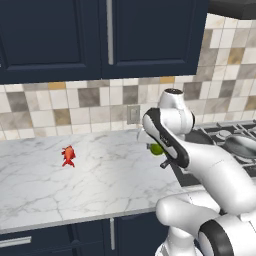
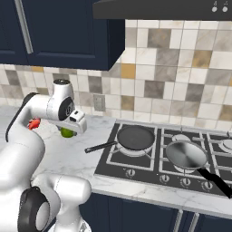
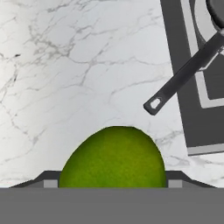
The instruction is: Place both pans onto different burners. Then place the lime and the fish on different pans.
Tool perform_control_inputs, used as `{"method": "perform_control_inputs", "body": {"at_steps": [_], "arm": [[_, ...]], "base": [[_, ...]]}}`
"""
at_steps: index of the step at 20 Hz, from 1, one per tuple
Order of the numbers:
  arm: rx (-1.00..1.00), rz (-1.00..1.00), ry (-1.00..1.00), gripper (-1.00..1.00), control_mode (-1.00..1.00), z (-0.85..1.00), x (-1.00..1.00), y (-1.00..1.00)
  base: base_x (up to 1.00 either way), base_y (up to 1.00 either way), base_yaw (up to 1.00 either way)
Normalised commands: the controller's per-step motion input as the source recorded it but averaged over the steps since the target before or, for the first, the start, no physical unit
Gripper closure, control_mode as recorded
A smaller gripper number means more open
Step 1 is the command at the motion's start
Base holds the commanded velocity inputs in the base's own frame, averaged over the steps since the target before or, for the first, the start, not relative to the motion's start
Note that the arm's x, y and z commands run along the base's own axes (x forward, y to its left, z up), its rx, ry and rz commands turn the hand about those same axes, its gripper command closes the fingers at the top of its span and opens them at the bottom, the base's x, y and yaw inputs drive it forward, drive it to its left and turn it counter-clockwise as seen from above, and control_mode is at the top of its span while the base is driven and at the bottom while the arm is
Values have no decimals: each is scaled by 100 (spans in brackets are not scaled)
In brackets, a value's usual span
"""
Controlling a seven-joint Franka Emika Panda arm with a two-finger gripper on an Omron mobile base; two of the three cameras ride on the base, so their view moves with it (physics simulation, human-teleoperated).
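Note:
My gripper [image 3: 113, 180] is shut on the lime [image 3: 113, 157], a yellow-green fruit held between the fingertips above the marble counter [image 3: 65, 65]. In the right base view the lime [image 2: 67, 132] hangs under the hand, left of the cooktop [image 2: 149, 170]. The black pan [image 2: 135, 137] sits on the left burner, its long handle [image 3: 183, 74] reaching out over the counter. To its right the grey metal pan [image 2: 186, 154] rests on the neighbouring burner. The red-orange fish [image 1: 68, 155] lies on the counter far to the left of the gripper.
Dark blue wall cabinets [image 1: 100, 35] and a range hood [image 2: 163, 9] hang above. A tiled backsplash with a wall socket [image 2: 98, 103] closes the back. The counter's front edge [image 1: 75, 217] runs above dark drawers.

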Motion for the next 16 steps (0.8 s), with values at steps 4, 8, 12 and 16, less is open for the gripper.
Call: {"method": "perform_control_inputs", "body": {"at_steps": [4,8,12,16], "arm": [[-2,-1,3,100,-100,10,0,-59],[-8,-2,0,100,-100,0,0,-57],[-8,-1,0,100,-100,0,0,-61],[-4,0,0,100,-100,0,0,-74]], "base": [[0,0,0],[0,0,0],[0,0,0],[0,0,0]]}}
